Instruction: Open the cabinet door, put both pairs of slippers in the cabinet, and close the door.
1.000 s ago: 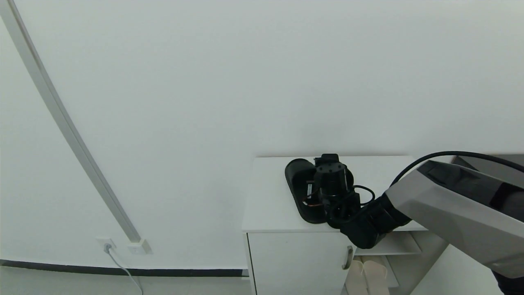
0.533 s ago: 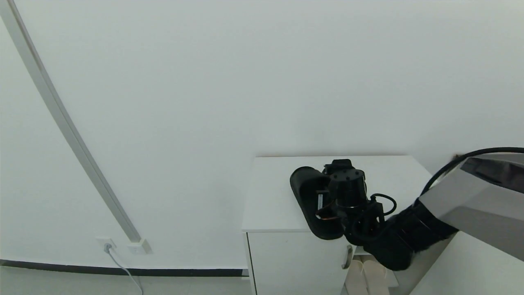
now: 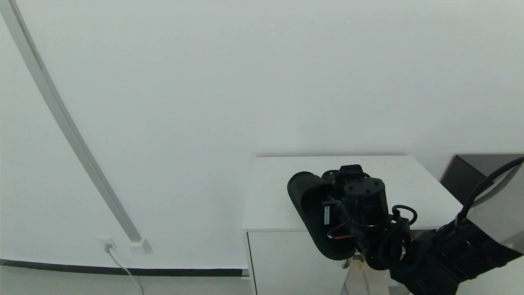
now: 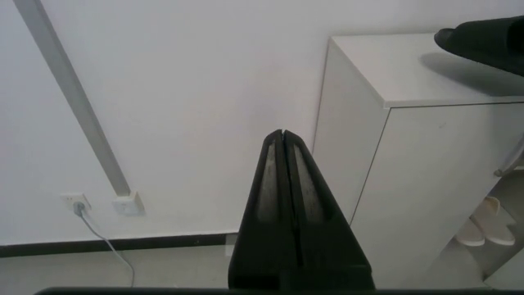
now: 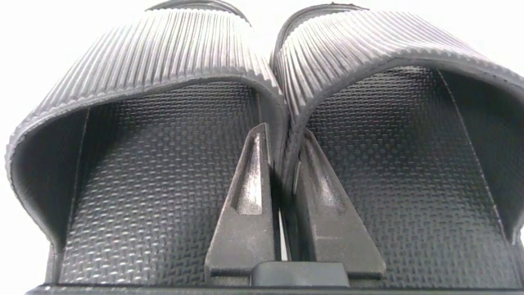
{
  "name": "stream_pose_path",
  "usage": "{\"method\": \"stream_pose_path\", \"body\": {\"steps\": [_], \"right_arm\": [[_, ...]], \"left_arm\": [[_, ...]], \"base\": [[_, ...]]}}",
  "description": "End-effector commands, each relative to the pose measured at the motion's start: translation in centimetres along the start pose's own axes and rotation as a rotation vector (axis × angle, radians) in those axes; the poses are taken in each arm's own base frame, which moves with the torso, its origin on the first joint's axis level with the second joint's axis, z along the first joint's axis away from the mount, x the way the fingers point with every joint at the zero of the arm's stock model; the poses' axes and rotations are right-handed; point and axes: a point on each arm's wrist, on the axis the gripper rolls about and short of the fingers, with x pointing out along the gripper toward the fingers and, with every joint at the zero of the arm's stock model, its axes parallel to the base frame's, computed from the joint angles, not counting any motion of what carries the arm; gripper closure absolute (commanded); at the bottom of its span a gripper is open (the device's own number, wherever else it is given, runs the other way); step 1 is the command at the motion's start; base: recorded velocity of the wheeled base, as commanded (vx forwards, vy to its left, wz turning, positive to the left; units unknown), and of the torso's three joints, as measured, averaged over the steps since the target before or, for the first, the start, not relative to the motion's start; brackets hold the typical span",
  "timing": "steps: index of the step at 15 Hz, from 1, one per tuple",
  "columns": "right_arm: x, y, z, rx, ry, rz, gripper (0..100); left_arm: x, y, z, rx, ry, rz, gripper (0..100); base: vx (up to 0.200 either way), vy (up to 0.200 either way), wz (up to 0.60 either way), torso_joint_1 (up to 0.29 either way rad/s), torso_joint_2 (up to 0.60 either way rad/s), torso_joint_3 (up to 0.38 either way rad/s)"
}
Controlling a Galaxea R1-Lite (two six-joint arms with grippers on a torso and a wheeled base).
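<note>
A pair of black ribbed slippers (image 5: 164, 123) is pinched side by side by my right gripper (image 5: 282, 176), whose fingers are shut on the two touching inner walls. In the head view the black slippers (image 3: 313, 209) hang in the air over the front edge of the white cabinet (image 3: 278, 196). A pair of white slippers (image 3: 368, 276) lies inside the cabinet on a low shelf, also seen as white slippers (image 4: 489, 227) from the left wrist. My left gripper (image 4: 283, 164) is shut on nothing, low and left of the cabinet (image 4: 426, 172).
The cabinet's left door (image 3: 294, 262) is closed, with its handle (image 3: 348, 260) at the right edge; the right half stands open. A dark panel (image 3: 462, 174) is at the right. A wall socket and cable (image 3: 107, 247) are at the lower left.
My right arm has drawn the black slippers off the cabinet top, forward and slightly right, to its front edge. The left gripper has not visibly changed.
</note>
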Motion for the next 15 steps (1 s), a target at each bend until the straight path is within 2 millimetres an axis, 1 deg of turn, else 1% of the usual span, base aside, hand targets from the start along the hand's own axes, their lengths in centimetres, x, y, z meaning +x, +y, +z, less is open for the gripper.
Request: {"method": "stream_pose_path", "body": {"steps": [1, 8, 10, 15], "right_arm": [[-0.17, 0.06, 0.13, 0.001, -0.003, 0.004, 100], [-0.38, 0.12, 0.22, 0.0, -0.007, 0.002, 100], [-0.6, -0.05, -0.13, -0.009, 0.004, 0.001, 100], [-0.68, 0.03, -0.1, -0.011, 0.003, 0.004, 100]], "left_arm": [[0.01, 0.0, 0.0, -0.001, 0.001, 0.0, 100], [0.01, 0.0, 0.0, 0.002, 0.001, 0.0, 100], [0.01, 0.0, 0.0, 0.002, 0.001, -0.002, 100], [0.01, 0.0, 0.0, 0.0, 0.001, 0.0, 100]], "base": [[-0.2, 0.0, 0.0, 0.002, 0.0, 0.002], [-0.2, 0.0, 0.0, 0.001, 0.0, 0.004], [0.0, 0.0, 0.0, 0.0, 0.0, 0.0], [0.0, 0.0, 0.0, 0.0, 0.0, 0.0]]}}
